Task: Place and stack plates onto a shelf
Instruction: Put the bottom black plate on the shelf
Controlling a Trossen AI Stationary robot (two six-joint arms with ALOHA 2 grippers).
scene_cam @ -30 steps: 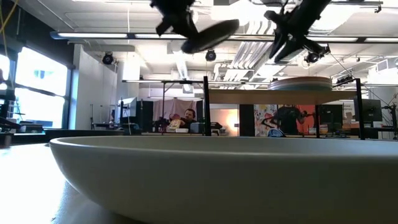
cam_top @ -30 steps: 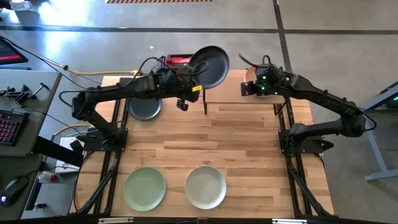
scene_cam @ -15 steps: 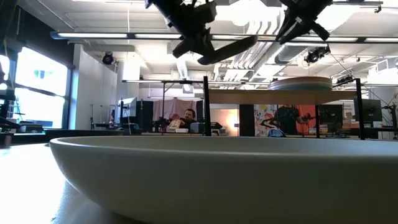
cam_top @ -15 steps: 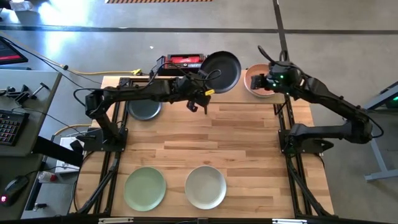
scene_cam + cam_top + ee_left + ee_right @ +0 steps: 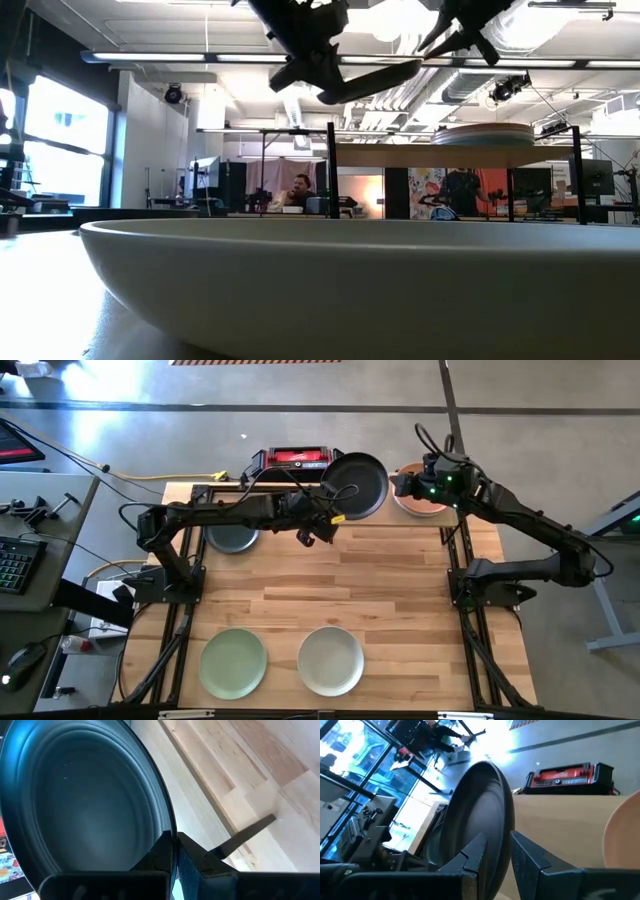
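Note:
My left gripper (image 5: 335, 510) is shut on a black plate (image 5: 357, 483) and holds it in the air above the left half of the light-wood shelf (image 5: 390, 520). In the low view the plate (image 5: 370, 80) hangs tilted above the shelf board (image 5: 420, 155). My right gripper (image 5: 400, 485) is open, and its fingers stand on either side of the plate's right rim (image 5: 501, 840); I cannot tell whether they touch it. A stack with a salmon plate on top (image 5: 425, 503) rests flat on the shelf's right half. My left gripper pinches the black plate's rim (image 5: 170, 827) between its two fingers, on the side nearest the table's left. The fingers come from the table's left, roughly level. The plate is lifted clear and tilted, its right side higher.
A dark grey-blue plate (image 5: 232, 535) lies on the table under the left arm. A light green plate (image 5: 233, 663) and an off-white plate (image 5: 331, 660) lie near the near edge. A red-and-black box (image 5: 295, 458) sits at the far edge behind the shelf.
My left gripper has carried the black plate a little toward the table's right, above the shelf. My right gripper rose a little higher and hardly moved sideways.

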